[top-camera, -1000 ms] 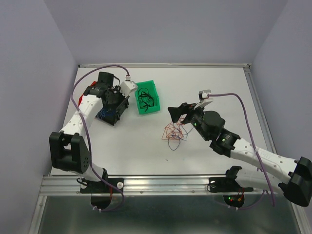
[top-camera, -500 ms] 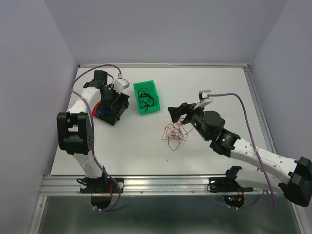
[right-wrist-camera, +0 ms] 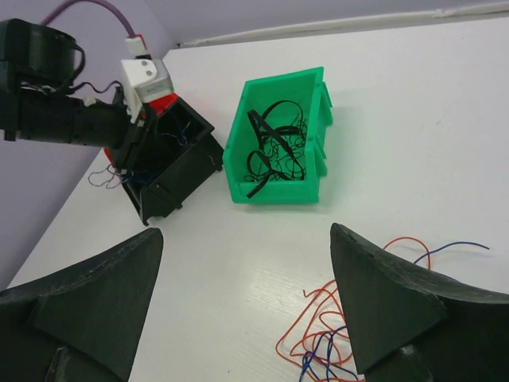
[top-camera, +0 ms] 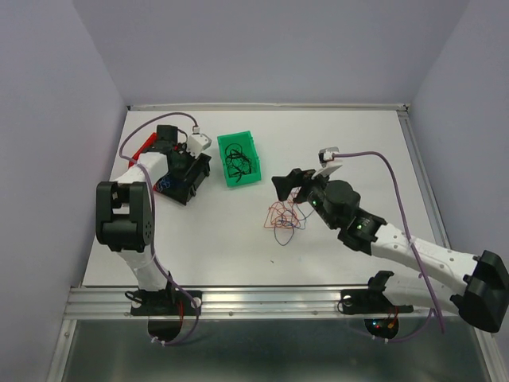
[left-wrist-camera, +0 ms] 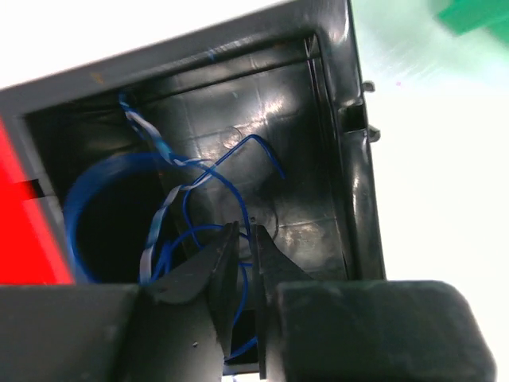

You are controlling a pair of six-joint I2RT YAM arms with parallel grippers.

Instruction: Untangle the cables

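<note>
The left gripper (left-wrist-camera: 243, 239) is down inside a black bin (left-wrist-camera: 238, 95) near the left edge of the bench (top-camera: 207, 239). Its 2 fingers (left-wrist-camera: 227, 270) are drawn together to a thin slit, and a strand of the blue cables (left-wrist-camera: 258, 142) runs through that slit. It is opening, not clenched on the strand. The rest of the blue cables lie looped on the floor of that bin, 1 of them striped blue and white. Something red (left-wrist-camera: 24, 215) sits against the bin's outer side, and too little of it shows to name it.

Just right of the black bin stands a green bin (right-wrist-camera: 274, 193) holding a clump of black cables (right-wrist-camera: 274, 143).

The right gripper (right-wrist-camera: 246, 310) is released, with its 2 fingers (right-wrist-camera: 87, 302) spread wide. It hangs over the middle of the bench, apart from both bins. A loose tangle of red and blue cables (top-camera: 282, 216) lies flat on the bench below it and slightly nearer the robot. In the right wrist view the tangle shows beside the right-hand finger, with no finger touching it.
</note>
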